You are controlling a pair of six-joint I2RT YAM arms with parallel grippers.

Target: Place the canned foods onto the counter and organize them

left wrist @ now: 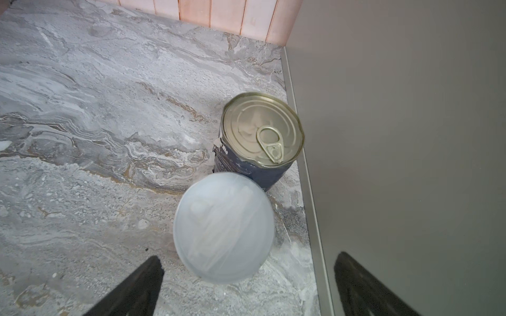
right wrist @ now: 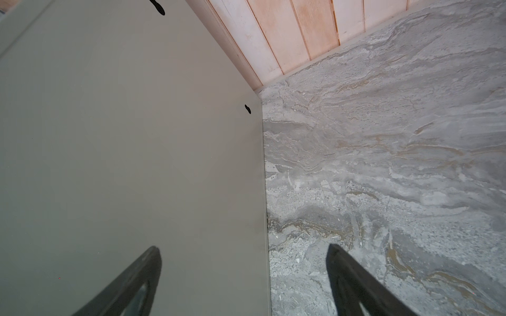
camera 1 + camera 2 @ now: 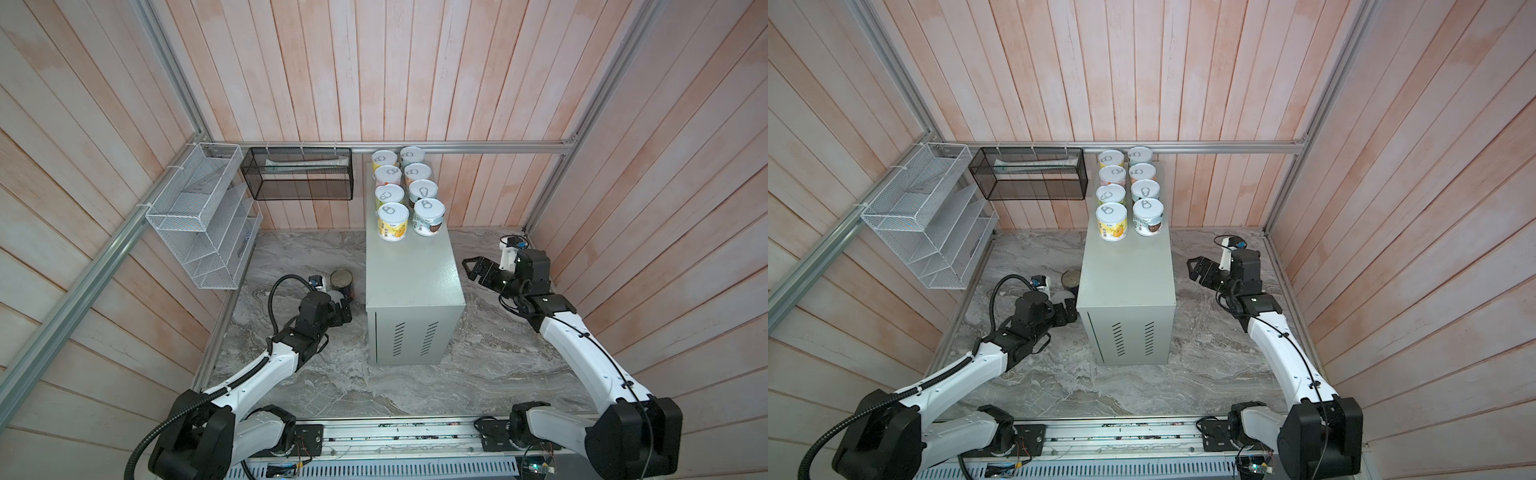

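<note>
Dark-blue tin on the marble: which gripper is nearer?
Left. The left gripper sits just short of the dark-blue tin; the right gripper is beyond the counter, on its opposite side.

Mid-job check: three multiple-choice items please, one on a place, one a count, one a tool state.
1. Where does the dark tin stand? A on the counter; B on the marble beside it; C atop another tin.
2. How many tins are on the counter? A six; B ten; C eight.
3. The left tool is: A open; B shut on the dark tin; C shut, empty.
B: it stands on marble beside the counter. C: two rows of four. A: jaws wide apart, gripping nothing.
</note>
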